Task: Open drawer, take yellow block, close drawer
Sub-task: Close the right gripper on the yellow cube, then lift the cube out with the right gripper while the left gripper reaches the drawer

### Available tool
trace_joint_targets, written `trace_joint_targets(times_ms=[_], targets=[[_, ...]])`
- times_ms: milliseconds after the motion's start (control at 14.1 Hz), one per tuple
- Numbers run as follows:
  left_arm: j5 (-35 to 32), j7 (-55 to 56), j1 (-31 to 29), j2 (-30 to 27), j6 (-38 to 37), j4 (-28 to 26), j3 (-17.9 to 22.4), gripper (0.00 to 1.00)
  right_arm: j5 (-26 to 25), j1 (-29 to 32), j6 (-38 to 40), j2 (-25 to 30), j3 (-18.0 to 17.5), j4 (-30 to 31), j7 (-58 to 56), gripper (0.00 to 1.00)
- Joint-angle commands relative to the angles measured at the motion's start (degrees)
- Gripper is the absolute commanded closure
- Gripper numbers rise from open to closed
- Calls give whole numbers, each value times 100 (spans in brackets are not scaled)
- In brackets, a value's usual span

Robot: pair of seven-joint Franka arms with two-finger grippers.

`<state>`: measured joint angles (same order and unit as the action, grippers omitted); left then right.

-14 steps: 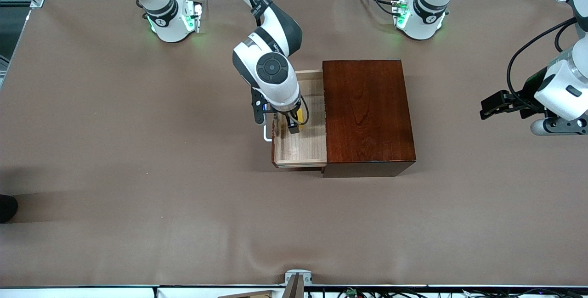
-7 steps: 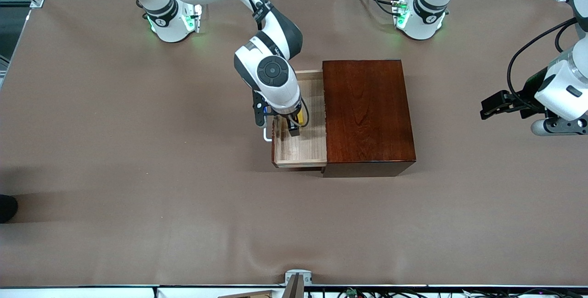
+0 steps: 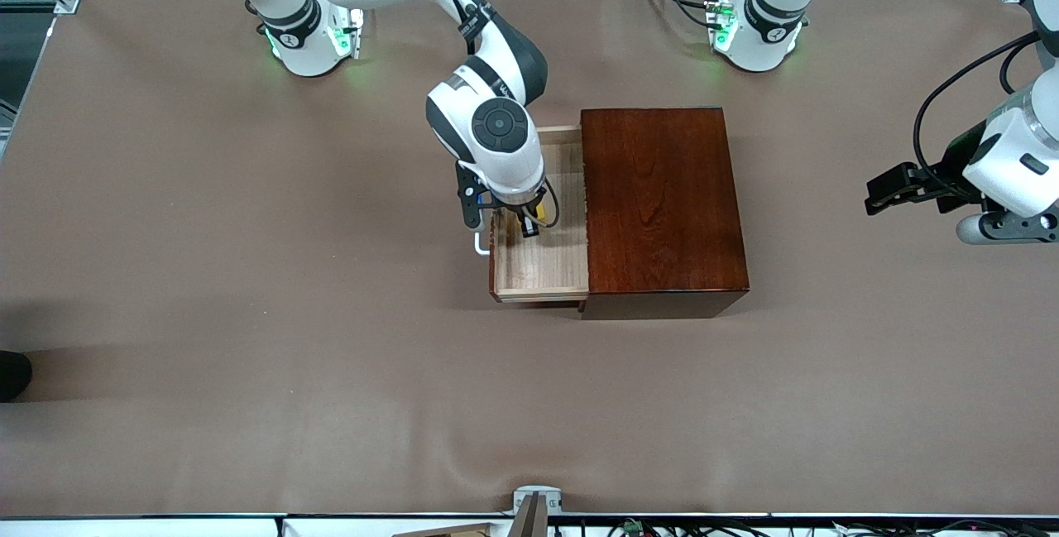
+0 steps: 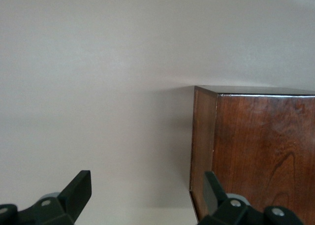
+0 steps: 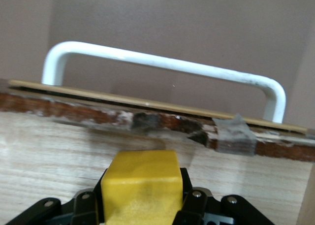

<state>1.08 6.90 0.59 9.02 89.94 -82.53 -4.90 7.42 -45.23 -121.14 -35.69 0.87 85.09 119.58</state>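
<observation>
Right gripper (image 3: 530, 225) was clamped on yellow block (image 5: 140, 185), inside opened drawer (image 3: 542, 268) mid-table, twd robots' edge. Left gripper (image 4: 145, 195) was held apart, idle nr left arm's end. Risk judged: block could be snagged on drawer front/handle (image 5: 162, 67) if lifted w/ tilt.

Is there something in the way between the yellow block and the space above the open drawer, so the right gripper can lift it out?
Nothing visible blocks it. The right gripper is shut on the yellow block inside the drawer, which is pulled out of the box and open on top. The left gripper waits open, away at its end of the table.
</observation>
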Motion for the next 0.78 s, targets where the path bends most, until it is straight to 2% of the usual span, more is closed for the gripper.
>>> trace_joint_targets(times_ms=[0,213,355,497,709], targets=[[-20,57,-6,-146,-196,-35,-20,0,-65,154,38,246,28,-97,-198,100],[-20,66,-6,-216,-196,-35,-98,0,-12,470,116,509,10,-264,-234,100],[-20,92,3,-207,-249,-35,-134,0,-21,778,702,528,1,-457,-417,100],[-20,110,3,-199,-275,-44,-212,0,101,954,1301,607,1,-493,-1407,100],[-3,127,20,-129,-275,-88,-361,0,260,1411,1696,949,1,-336,-2338,100]])
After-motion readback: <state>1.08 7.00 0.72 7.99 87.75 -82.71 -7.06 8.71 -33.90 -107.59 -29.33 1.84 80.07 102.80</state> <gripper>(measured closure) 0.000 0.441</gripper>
